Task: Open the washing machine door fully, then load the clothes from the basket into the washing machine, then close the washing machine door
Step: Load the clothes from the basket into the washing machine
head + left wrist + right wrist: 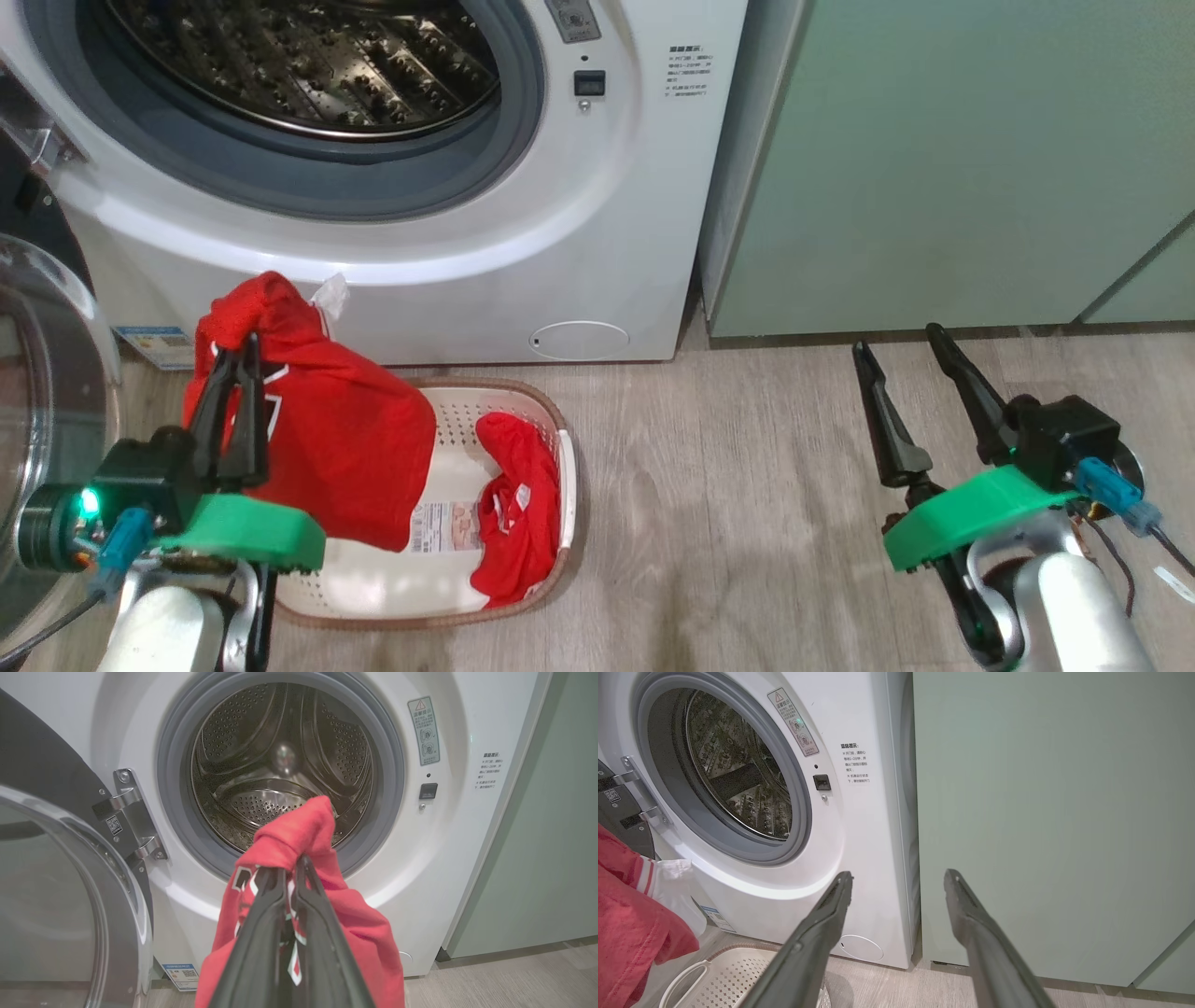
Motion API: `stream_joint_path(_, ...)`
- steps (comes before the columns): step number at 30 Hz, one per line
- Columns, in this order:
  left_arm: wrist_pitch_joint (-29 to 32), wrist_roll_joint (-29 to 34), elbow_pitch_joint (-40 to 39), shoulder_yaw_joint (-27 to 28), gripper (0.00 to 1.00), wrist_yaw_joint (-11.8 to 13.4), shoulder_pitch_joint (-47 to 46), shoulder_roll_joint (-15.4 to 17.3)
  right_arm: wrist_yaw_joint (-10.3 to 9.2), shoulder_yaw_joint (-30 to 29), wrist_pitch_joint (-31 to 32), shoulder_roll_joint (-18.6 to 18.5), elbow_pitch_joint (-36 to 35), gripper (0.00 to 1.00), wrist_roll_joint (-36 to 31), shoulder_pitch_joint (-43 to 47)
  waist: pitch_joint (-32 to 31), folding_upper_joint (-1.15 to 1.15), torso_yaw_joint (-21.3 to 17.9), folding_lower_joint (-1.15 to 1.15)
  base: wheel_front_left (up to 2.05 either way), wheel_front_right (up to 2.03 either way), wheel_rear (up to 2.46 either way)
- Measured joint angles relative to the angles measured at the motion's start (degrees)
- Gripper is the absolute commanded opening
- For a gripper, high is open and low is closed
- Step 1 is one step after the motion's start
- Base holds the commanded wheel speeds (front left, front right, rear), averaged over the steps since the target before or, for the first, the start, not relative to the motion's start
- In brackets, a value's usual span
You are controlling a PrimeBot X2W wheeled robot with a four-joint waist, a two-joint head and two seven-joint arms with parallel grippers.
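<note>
- Grey wood-look floor (728,485) runs up to the white washing machine (579,233), which stands just beside a pale green cabinet (934,168). The washing machine door (47,392) is swung wide open at our left.
- We have the left gripper (236,345) closed almost completely, pinching a red garment (345,448) by a bunched fold at its top. The rest of the cloth hangs down from the fingers, long axis roughly vertical, with its lower end over the basket (457,411).
- The coming move, as we judge it, turns on one relation: the steel drum (280,765) lies ahead of and above the left gripper's tips (in the left wrist view its mouth sits straight beyond the fold). The grey ring's lower lip is between cloth and drum, so we expect to lift and push forward to carry the hanging tail over it.
- Our left arm is the nearer to the opening. The right gripper (896,338) stands well apart over bare floor before the cabinet, jaws spread wide, holding nothing.
- A second red garment (518,504) lies in the basket, on the floor just before the machine, so loading is not yet finished.
</note>
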Motion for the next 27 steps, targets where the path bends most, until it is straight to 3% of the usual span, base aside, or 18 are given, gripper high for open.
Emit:
stream_joint_path(12,0.11,-2.08,3.88,-0.09,0.0,-0.55,-4.52,-0.09,0.0,0.47,-0.01,0.04,-1.93,1.0,0.0,-0.36,3.13,0.0,-0.19,0.0,0.0,0.0,0.0)
stream_joint_path(19,1.92,-4.07,9.29,0.7,0.0,-2.89,-14.53,0.2,0.0,1.35,-0.29,0.04,-3.38,1.0,0.01,-2.97,8.18,0.0,-1.91,0.01,0.0,0.0,0.0)
stream_joint_path(27,8.48,-7.69,17.73,2.25,0.0,-6.8,-31.15,2.69,0.0,2.4,-3.37,0.05,-3.52,1.0,2.05,-6.48,16.11,0.0,-5.15,0.02,0.0,0.0,0.0)
